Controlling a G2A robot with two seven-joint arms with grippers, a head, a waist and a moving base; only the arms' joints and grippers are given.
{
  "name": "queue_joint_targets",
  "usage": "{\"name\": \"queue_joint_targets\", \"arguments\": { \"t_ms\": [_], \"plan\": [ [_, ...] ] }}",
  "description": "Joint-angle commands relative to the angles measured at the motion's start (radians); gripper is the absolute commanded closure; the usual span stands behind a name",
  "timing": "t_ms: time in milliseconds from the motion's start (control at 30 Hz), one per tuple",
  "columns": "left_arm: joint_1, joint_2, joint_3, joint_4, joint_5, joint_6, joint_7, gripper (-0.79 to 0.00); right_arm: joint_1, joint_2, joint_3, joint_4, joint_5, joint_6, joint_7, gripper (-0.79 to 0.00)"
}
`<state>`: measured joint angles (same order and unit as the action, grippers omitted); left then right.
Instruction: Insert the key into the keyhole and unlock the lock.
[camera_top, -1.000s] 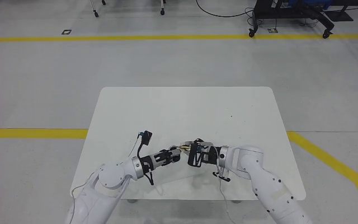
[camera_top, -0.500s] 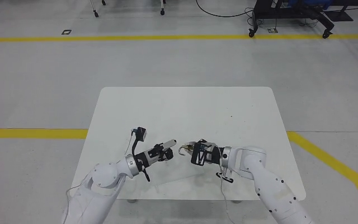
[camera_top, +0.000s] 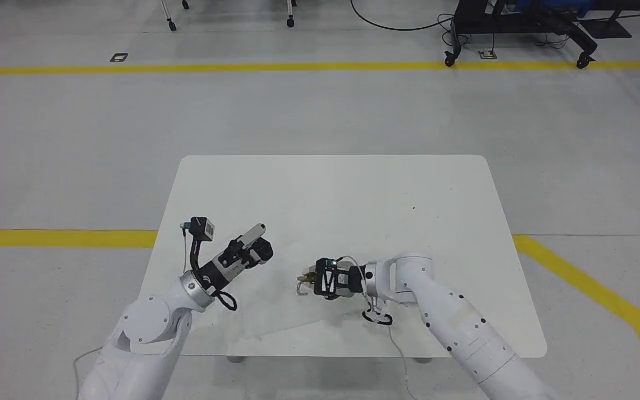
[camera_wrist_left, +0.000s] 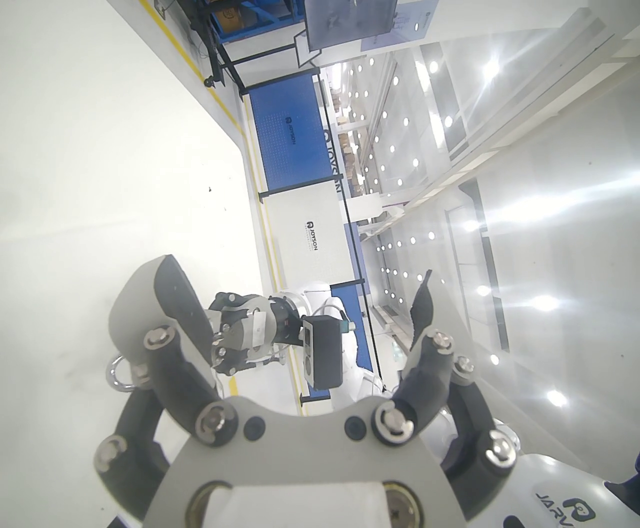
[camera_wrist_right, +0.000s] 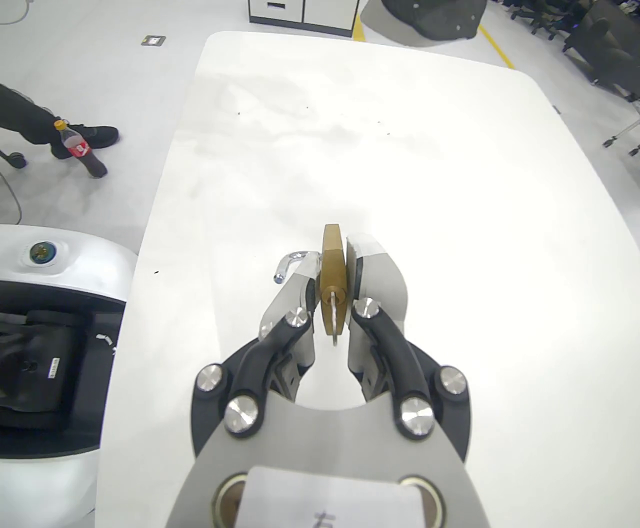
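My right pincer (camera_wrist_right: 336, 255) is clenched on the brass lock (camera_wrist_right: 332, 265), one finger flat against each broad face, so the body cannot twist when the key is turned. I hold it on edge over the near middle of the table, a little left of centre, with its keyhole face turned back toward my wrist. It does not touch the top.

My left pincer (camera_wrist_left: 297, 290) is released, its fingers spread wide with nothing between them. It hangs to the left of the lock, well apart from it, above the table's near left part. I judge its work with the key is done.

The silver shackle (camera_wrist_right: 290, 262) sticks out from the lock with one end free, which I read as unlocked. The key (camera_wrist_right: 334, 325) sits in the keyhole, its head pointing back at my wrist, and nothing grips it.

The grey floor (camera_top: 100, 150) runs all round, crossed by yellow lines (camera_top: 300, 68). The white table (camera_top: 420, 200) has rounded corners and a few small dark specks. A dark wheeled cart (camera_top: 520, 20) stands at the far right. A cola bottle (camera_wrist_right: 80, 150) stands on the floor beside the table.
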<state>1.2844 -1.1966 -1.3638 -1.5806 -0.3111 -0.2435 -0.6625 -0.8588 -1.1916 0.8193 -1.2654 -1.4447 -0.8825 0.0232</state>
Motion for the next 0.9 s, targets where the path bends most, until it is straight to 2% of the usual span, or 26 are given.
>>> {"name": "queue_joint_targets", "arguments": {
  "t_ms": [0, 100, 233, 367, 433, 700, 867],
  "plan": [
    [0.001, 0.000, 0.000, 0.001, 0.001, 0.004, 0.002, -0.785, 0.012, -0.003, -0.007, 0.026, 0.006, -0.014, 0.005, -0.785],
    [-0.004, 0.000, 0.008, 0.007, 0.009, 0.013, 0.006, -0.785, 0.012, -0.001, 0.007, 0.042, 0.022, -0.023, -0.013, -0.785],
    [-0.011, -0.001, 0.016, 0.018, 0.011, 0.019, 0.010, -0.785, -0.017, 0.023, 0.075, 0.008, 0.008, -0.018, -0.042, -0.785],
    [-0.017, -0.001, 0.020, 0.032, 0.009, 0.026, 0.011, -0.785, -0.085, 0.064, 0.198, -0.074, -0.011, -0.025, -0.083, -0.785],
    [-0.020, -0.001, 0.020, 0.039, -0.004, 0.032, 0.009, -0.785, -0.131, 0.086, 0.271, -0.122, -0.018, -0.039, -0.108, -0.760],
    [-0.025, 0.001, 0.008, 0.054, -0.032, 0.036, -0.004, -0.785, -0.316, 0.151, 0.524, -0.260, -0.037, -0.074, -0.211, -0.785],
    [-0.025, 0.002, 0.010, 0.059, -0.042, 0.047, -0.010, -0.785, -0.326, 0.154, 0.538, -0.263, -0.036, -0.081, -0.221, -0.785]
  ]
}}
